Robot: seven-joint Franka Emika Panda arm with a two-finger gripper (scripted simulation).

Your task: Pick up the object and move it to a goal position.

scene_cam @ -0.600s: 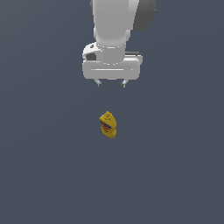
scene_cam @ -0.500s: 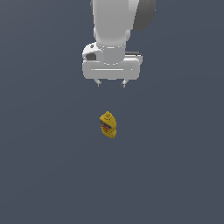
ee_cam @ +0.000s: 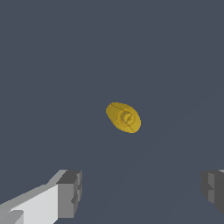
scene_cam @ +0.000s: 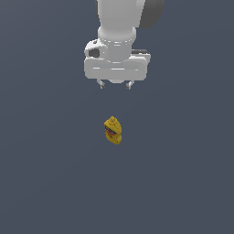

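We record the small yellow squeeze bottle point(scene_cam: 113, 130) standing on the flat dark grey-blue surface point(scene_cam: 45, 173), near the middle of the exterior view, with its tapered cap end pointing up and a red-and-dark label visible on its side; it appears to lean slightly toward the exterior view's right, though we cannot be certain of the tilt. In the wrist view we see the same bottle point(ee_cam: 123, 117) end-on from above, as a yellow oval with the round cap at its centre, and nothing touches it. The white two-fingered gripper point(scene_cam: 115, 85) hangs in the exterior view above the bottle and well apart from it, roughly in line with it, with a clear band of bare surface showing between its fingertips and the bottle's cap. We note the gripper spread wide and holding nothing: in the wrist view its two grey fingertip pads point(ee_cam: 70, 193) sit far apart at opposite sides of the picture, with only surface between them, and the bottle lies beyond the gap rather than inside it. The white arm point(scene_cam: 119, 20) rises from the gripper body to the upper edge of the exterior view. The surface looks uniform in both views, and we see no mark on it.
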